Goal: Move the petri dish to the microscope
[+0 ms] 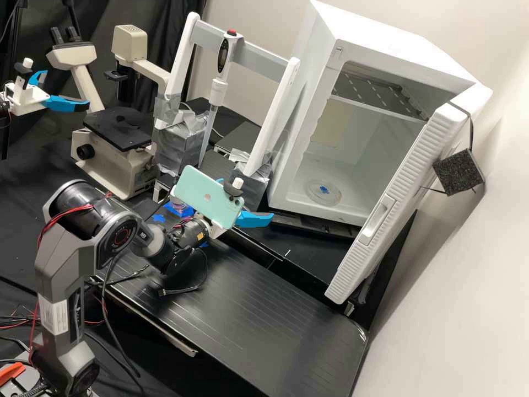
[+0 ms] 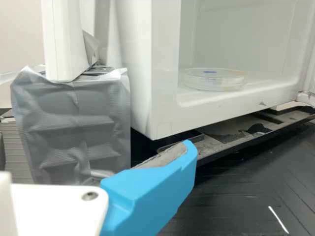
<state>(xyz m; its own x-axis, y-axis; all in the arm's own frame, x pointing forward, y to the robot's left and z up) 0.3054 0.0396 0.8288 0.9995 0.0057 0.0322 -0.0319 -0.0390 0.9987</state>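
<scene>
Tool [image 1: 253,219] | petri dish [image 1: 324,192] well apart | inside open white chamber [image 1: 386,39]

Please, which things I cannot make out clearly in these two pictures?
- What the petri dish holds: too small in the high view; its wall blurs it in the wrist view.
- The white cabinet's upper part: cut off by the wrist view's edge.
- The phone's screen: turned away in the high view.
- The arm's base: cut off by the high view's edge.

Arm [image 1: 63,253]: dark grey, rising steeply, then bent over forward
Wrist [image 1: 190,234]: held out ahead of the bend
Jaws: bright blue, spread apart
</scene>
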